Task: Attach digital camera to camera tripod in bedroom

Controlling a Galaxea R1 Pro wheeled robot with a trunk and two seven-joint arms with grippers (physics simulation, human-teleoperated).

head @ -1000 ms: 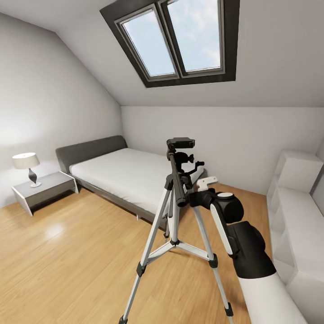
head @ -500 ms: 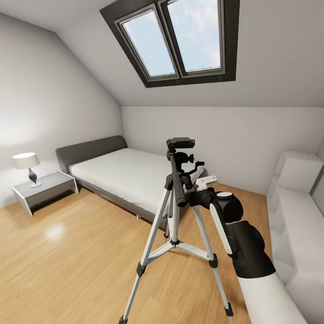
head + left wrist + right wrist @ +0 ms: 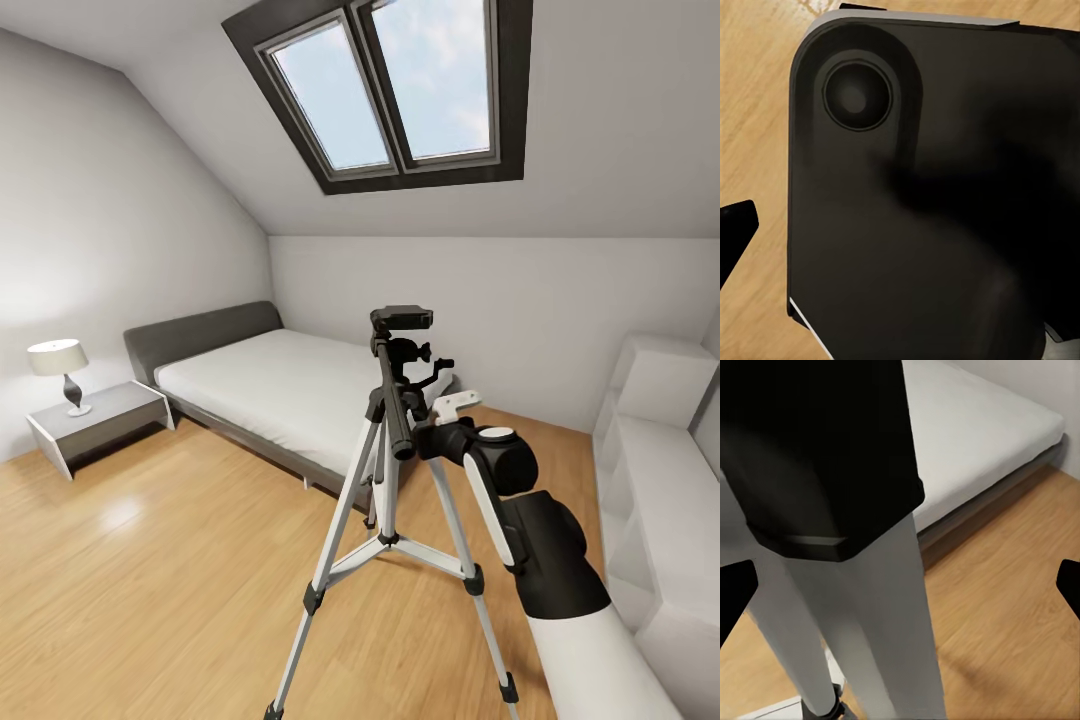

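Tripod [image 3: 386,470] (silver leg [image 3: 881,622] close-up at right wrist) before bed [image 3: 280,385]

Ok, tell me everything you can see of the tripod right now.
The tripod stands upright on the wood floor in front of the bed. It has three silver metal-looking legs spread wide, with black joints and feet, braces to a centre column, and a black head with a flat top plate and a long black pan handle slanting down. No camera is on the plate. The right arm reaches close beside the handle; whether they touch is unclear.
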